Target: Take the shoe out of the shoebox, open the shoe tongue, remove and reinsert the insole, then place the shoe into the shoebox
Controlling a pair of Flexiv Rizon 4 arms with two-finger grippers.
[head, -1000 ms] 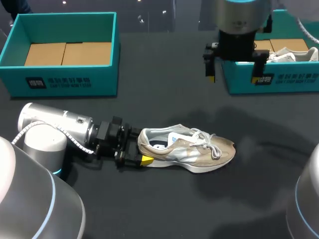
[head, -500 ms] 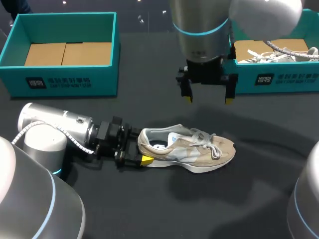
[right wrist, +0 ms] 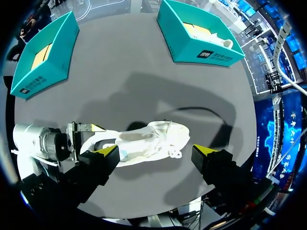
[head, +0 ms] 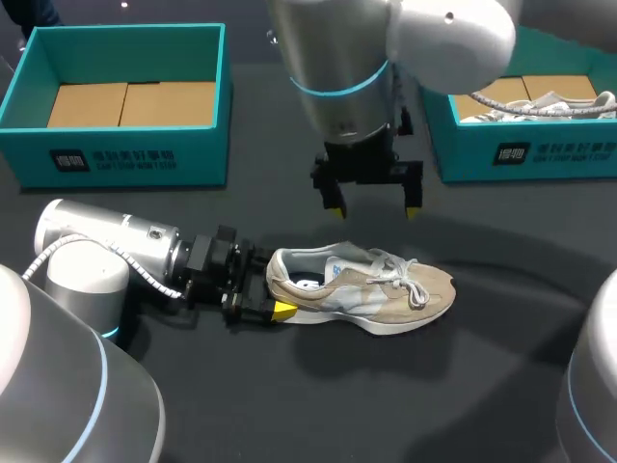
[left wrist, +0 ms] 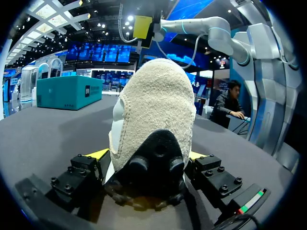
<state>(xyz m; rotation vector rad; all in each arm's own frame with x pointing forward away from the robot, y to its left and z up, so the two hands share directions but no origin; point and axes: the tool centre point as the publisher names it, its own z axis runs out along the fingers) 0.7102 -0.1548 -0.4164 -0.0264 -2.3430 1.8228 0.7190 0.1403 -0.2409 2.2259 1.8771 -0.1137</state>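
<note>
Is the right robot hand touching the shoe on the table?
No, the right gripper hangs open above the shoe, with clear space between them.

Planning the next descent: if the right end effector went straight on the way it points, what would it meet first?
Most likely the beige suede sneaker with white laces, which lies straight ahead, centred between the open fingers of the right end effector; the exact contact spot is hard to judge.
</note>
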